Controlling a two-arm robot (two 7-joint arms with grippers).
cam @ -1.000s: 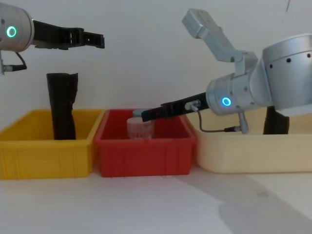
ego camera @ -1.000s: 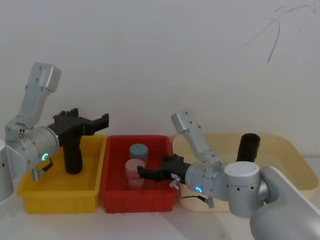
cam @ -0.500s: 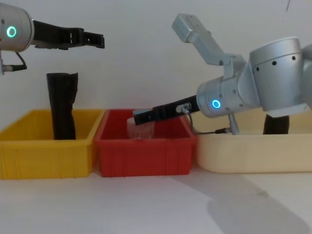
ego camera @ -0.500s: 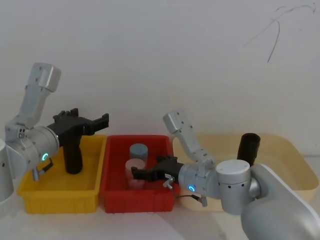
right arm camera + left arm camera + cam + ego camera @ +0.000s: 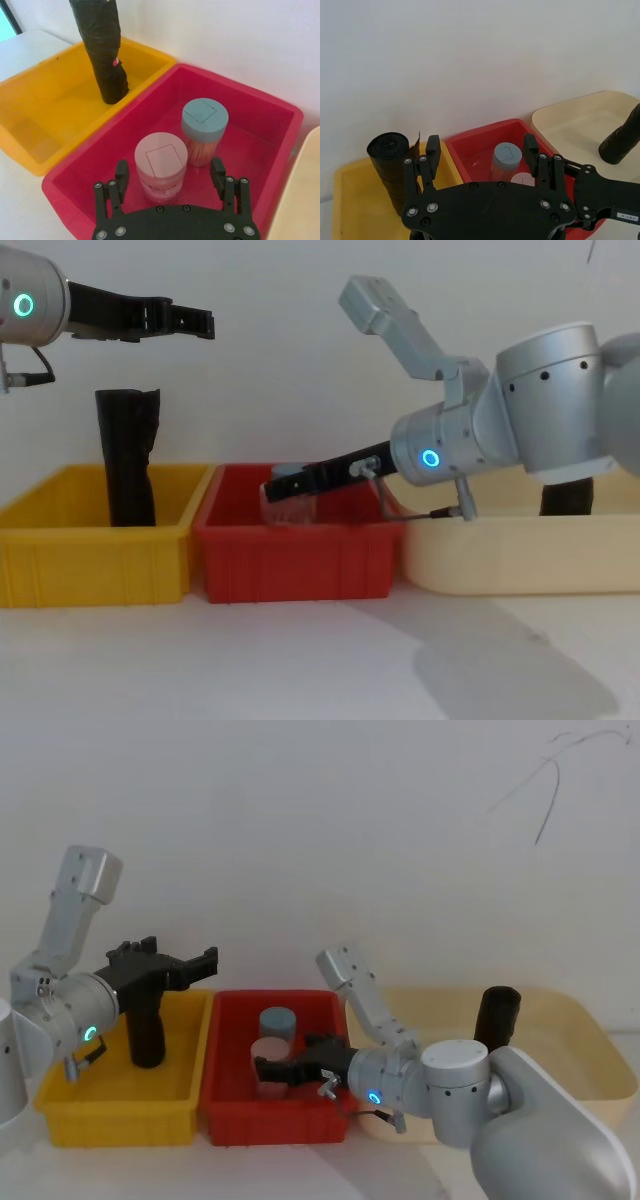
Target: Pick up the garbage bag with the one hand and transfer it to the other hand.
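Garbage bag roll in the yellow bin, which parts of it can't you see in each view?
Head view: the top of the garbage bag is behind the left gripper.
Chest view: its base is behind the front wall of the yellow bin.
Right wrist view: its top is cut off by the picture's edge.
Left wrist view: its lower part is behind the gripper's body.

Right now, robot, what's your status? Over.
Left end effector open, up above the yellow bin. Garbage bag standing in it, not held. Right end effector open, low in the red bin at the pink-lidded jar.
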